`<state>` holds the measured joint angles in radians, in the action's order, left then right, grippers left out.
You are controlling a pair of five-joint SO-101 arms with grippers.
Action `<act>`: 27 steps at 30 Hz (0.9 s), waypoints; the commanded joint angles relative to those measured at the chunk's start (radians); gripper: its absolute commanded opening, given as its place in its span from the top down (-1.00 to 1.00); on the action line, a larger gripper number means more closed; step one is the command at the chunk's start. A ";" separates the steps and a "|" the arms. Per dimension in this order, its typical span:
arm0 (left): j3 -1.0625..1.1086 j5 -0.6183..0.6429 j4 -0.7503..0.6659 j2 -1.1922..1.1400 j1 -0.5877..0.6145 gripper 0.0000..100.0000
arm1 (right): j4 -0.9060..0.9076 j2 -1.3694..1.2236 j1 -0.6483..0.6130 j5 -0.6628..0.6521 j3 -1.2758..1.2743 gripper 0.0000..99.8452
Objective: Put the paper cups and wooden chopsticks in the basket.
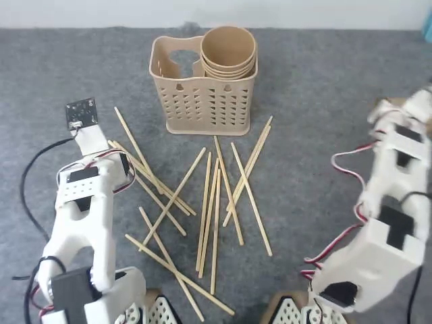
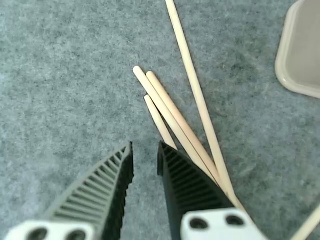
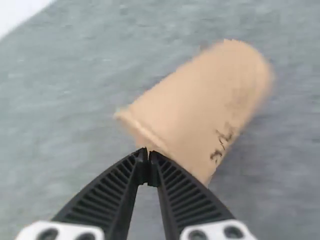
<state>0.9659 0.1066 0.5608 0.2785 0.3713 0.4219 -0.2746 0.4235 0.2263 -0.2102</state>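
Your paper cup (image 3: 200,110) points its base away from the right gripper (image 3: 148,161), whose jaws pinch its rim. The left gripper (image 2: 145,148) is barely parted beside the chopsticks (image 2: 167,103), holding nothing.

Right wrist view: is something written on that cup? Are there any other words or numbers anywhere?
On the paper cup: a dark scribble on its side, too blurred to read.
On the basket and the chopsticks: no words or numbers to be seen.
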 commanded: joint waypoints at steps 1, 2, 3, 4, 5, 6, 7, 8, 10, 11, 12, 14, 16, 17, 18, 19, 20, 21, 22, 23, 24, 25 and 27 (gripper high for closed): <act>-0.004 -0.011 -0.021 0.051 -0.002 0.85 | -0.001 0.084 0.099 -0.066 0.014 0.98; -0.004 -0.011 -0.021 0.051 -0.002 0.85 | -0.015 0.084 0.120 -0.069 0.021 0.98; -0.004 -0.011 -0.021 0.051 -0.002 0.85 | -0.030 0.084 0.139 -0.069 0.029 0.98; -0.004 -0.011 -0.021 0.051 -0.002 0.85 | -0.045 0.084 0.157 -0.069 0.040 0.98; -0.004 -0.011 -0.021 0.051 -0.002 0.85 | -0.058 0.084 0.173 -0.069 0.049 0.98; -0.004 -0.011 -0.021 0.051 -0.002 0.85 | -0.068 0.084 0.186 -0.069 0.060 0.98; -0.004 -0.011 -0.021 0.051 -0.002 0.85 | -0.074 0.084 0.199 -0.068 0.071 0.98; -0.004 -0.011 -0.020 0.051 -0.002 0.85 | -0.077 0.084 0.209 -0.069 0.080 0.98; -0.004 -0.011 -0.020 0.051 -0.002 0.85 | -0.076 0.090 0.228 -0.083 0.095 0.97; -0.004 -0.011 -0.020 0.051 -0.002 0.85 | -0.067 0.094 0.236 -0.100 0.101 0.97; -0.004 -0.011 -0.020 0.051 -0.002 0.85 | -0.064 0.097 0.240 -0.121 0.101 0.97; -0.004 -0.011 -0.020 0.051 -0.002 0.85 | -0.051 0.119 0.242 -0.157 0.097 0.97; -0.004 -0.011 -0.020 0.051 -0.002 0.85 | 0.015 0.150 0.243 -0.180 0.097 0.97; -0.004 -0.011 -0.020 0.051 -0.002 0.85 | 0.050 0.168 0.243 -0.192 0.097 0.97; -0.004 -0.011 -0.020 0.051 -0.002 0.85 | 0.087 0.188 0.243 -0.210 0.097 0.97; -0.004 -0.011 -0.020 0.051 -0.002 0.85 | 0.114 0.205 0.243 -0.235 0.097 0.95; -0.004 -0.011 -0.020 0.051 -0.002 0.85 | 0.136 0.219 0.243 -0.262 0.097 0.92; -0.004 -0.011 -0.020 0.051 -0.002 0.85 | 0.153 0.229 0.243 -0.290 0.097 0.86; -0.004 -0.011 -0.020 0.051 -0.002 0.85 | 0.166 0.236 0.243 -0.315 0.097 0.78; -0.004 -0.011 -0.020 0.051 -0.002 0.85 | 0.174 0.237 0.243 -0.338 0.097 0.69; -0.004 -0.011 -0.018 0.051 -0.002 0.85 | 0.176 0.237 0.245 -0.358 0.097 0.61; -0.004 -0.011 -0.018 0.051 -0.002 0.85 | 0.182 0.236 0.254 -0.376 0.097 0.54; -0.004 -0.011 -0.018 0.051 -0.002 0.85 | 0.200 0.236 0.266 -0.402 0.083 0.44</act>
<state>0.9659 0.1066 0.5608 0.2785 0.3713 0.5999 -0.1120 0.6613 -0.1220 -0.1688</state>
